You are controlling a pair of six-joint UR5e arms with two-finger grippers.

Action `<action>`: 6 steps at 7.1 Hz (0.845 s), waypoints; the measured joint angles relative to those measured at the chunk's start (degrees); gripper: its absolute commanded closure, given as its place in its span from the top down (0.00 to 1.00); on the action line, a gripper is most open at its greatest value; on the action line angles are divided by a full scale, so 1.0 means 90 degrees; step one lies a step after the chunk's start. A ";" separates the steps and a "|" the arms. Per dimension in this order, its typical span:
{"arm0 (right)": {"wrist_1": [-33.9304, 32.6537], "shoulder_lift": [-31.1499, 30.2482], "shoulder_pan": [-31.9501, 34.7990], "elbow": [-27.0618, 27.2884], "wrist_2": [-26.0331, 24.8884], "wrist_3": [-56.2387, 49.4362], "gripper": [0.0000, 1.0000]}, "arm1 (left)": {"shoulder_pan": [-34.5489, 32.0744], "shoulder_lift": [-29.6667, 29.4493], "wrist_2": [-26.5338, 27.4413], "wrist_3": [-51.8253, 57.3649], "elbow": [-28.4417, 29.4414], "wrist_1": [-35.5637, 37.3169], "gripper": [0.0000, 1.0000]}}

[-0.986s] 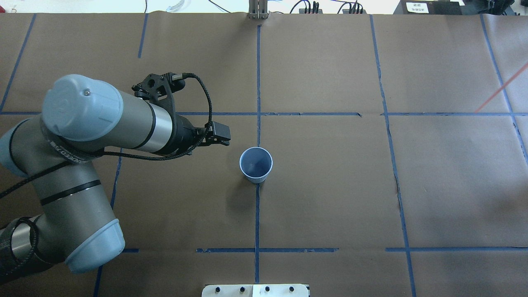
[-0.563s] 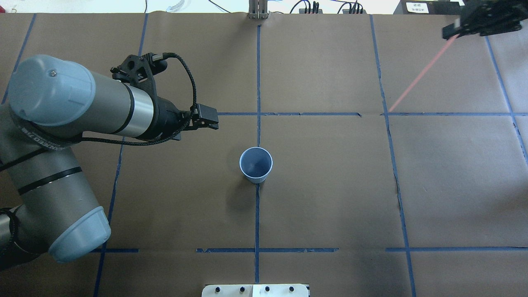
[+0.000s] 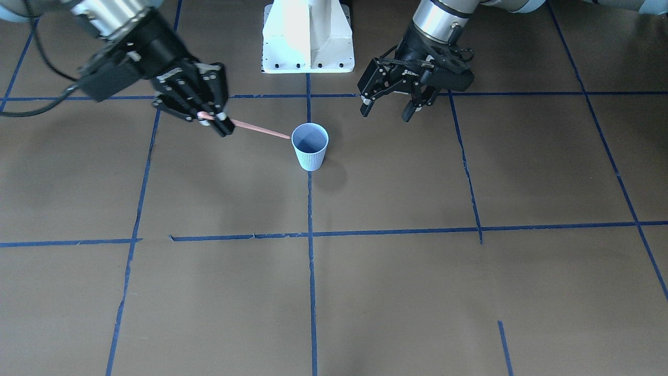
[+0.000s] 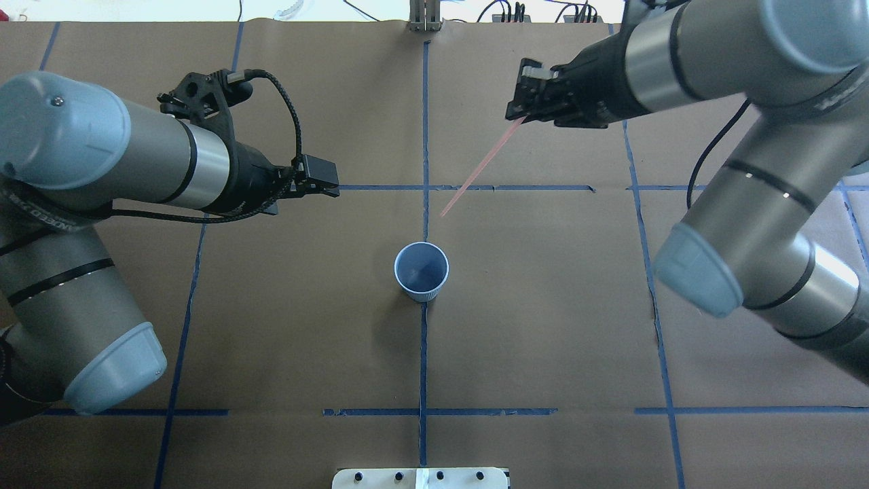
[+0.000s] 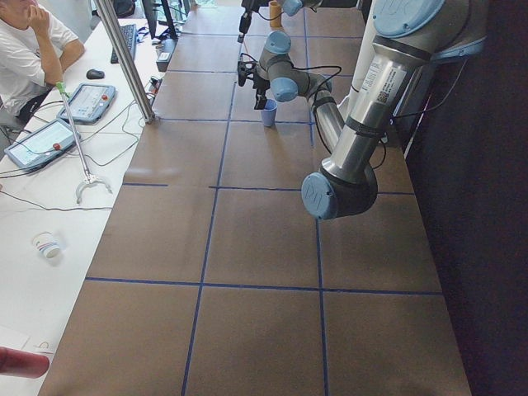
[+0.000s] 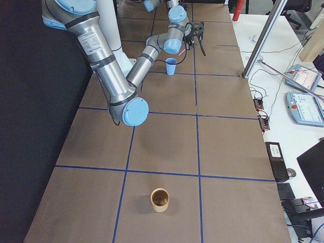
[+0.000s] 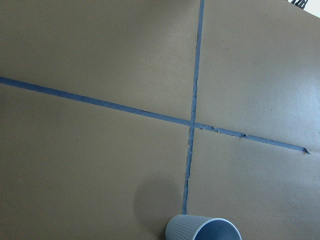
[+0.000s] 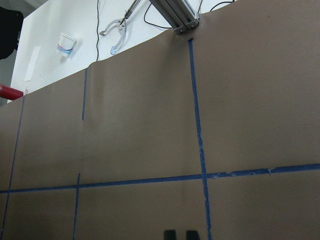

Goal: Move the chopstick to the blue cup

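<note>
Pinkish chopstick [image 4: 475,168] hangs aslant, tip near the upright blue cup [image 4: 421,272].

Brown paper covers the bench [image 4: 543,326], marked into large rectangles by dark blue tape lines [image 4: 423,353]. The light is even and leaves only soft shadows on the paper. Along the bench's far edge runs a white table [image 5: 33,289] carrying cables, two tablet-like pendants [image 5: 91,101] and a small paper cup [image 5: 48,244]. An aluminium post [image 5: 124,58] rises where the two meet. A person [image 5: 25,49] in a white shirt sits at the table. A black backdrop [image 6: 30,126] closes the opposite side.
</note>
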 measured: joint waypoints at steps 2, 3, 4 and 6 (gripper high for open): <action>-0.0020 0.0028 -0.0643 0.0007 -0.0884 0.0100 0.02 | -0.0319 0.0143 -0.0089 0.0222 -0.0003 0.0004 1.00; -0.0036 -0.0001 -0.0796 0.0003 -0.1038 0.0105 0.02 | -0.0588 0.0171 -0.0334 0.0292 0.0004 0.0011 1.00; -0.0048 -0.0044 -0.0975 -0.0007 -0.1187 0.0104 0.02 | -0.0926 0.0194 -0.0643 0.0433 0.0025 0.0017 1.00; -0.0070 -0.0102 -0.1492 -0.0080 -0.1711 0.0102 0.15 | -0.1522 0.0273 -0.1081 0.0794 0.0068 0.0044 1.00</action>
